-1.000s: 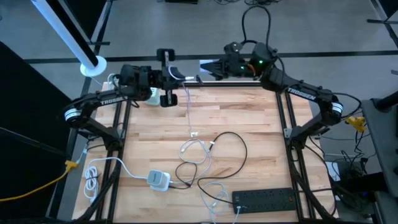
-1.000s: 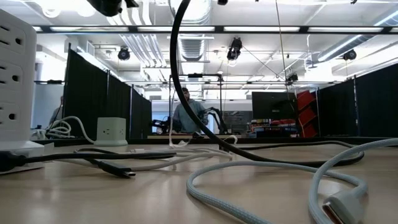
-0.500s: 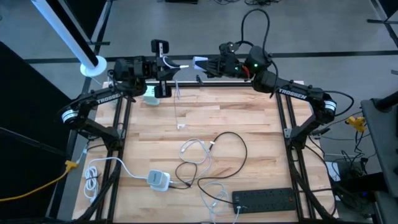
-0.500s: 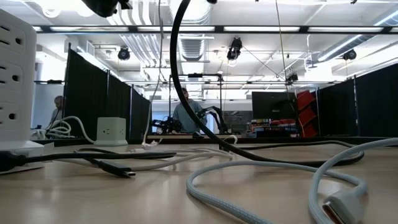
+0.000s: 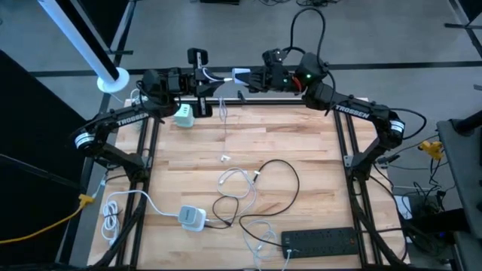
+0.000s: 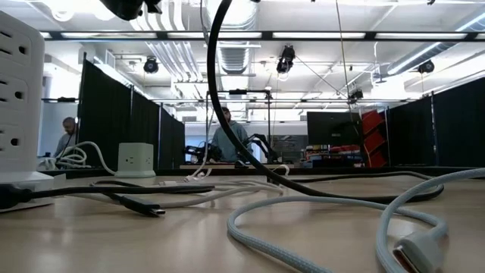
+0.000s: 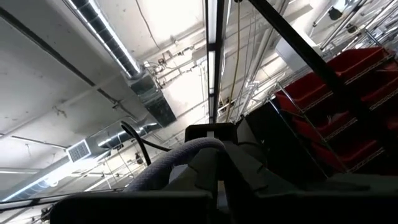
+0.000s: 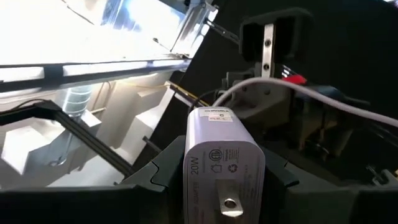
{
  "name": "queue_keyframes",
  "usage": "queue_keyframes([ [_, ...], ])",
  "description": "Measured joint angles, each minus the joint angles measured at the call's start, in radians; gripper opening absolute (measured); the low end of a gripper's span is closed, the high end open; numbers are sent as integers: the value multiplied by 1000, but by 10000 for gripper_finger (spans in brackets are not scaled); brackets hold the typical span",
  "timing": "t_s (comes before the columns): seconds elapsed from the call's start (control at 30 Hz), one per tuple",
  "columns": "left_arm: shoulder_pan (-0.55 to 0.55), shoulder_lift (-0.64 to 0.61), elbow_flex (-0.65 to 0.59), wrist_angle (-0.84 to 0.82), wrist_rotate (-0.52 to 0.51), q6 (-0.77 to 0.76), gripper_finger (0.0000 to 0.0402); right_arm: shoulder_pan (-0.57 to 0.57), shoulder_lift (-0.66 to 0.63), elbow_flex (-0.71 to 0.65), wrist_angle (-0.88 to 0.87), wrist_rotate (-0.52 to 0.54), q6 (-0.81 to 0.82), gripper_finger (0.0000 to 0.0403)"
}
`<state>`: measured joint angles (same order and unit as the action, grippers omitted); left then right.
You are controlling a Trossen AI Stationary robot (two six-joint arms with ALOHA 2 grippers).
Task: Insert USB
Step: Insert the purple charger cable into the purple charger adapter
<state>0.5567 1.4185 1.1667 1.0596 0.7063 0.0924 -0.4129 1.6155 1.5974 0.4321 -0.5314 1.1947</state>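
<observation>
USB cable [image 5: 224, 113] and white 20W charger block [image 8: 222, 163] sit high above the far edge of the bench [image 5: 301, 143]: the right gripper [image 5: 245, 76] has its jaws closed on the charger block, prong end toward its own wrist camera, while the left gripper [image 5: 205, 77] has its jaws clamped on the plug end of the white cable, whose loose length hangs down toward the bench. The two grippers face each other, nearly touching. On the bench lie coiled white cables [image 5: 235, 184], a black cable [image 5: 275, 177], a small grey adapter [image 5: 192, 217], a pale green charger cube [image 5: 184, 115] and a black power strip [image 5: 325, 241].
</observation>
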Motion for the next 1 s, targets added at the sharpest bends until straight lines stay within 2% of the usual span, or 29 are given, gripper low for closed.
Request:
queue_keyframes([
  [0.6,-19,0,0,7,4,4,1,2,1,0,19,-44,17,114],
  [1.0,-26,2,0,43,45,4,1,4,1,0,23,-70,29,114],
])
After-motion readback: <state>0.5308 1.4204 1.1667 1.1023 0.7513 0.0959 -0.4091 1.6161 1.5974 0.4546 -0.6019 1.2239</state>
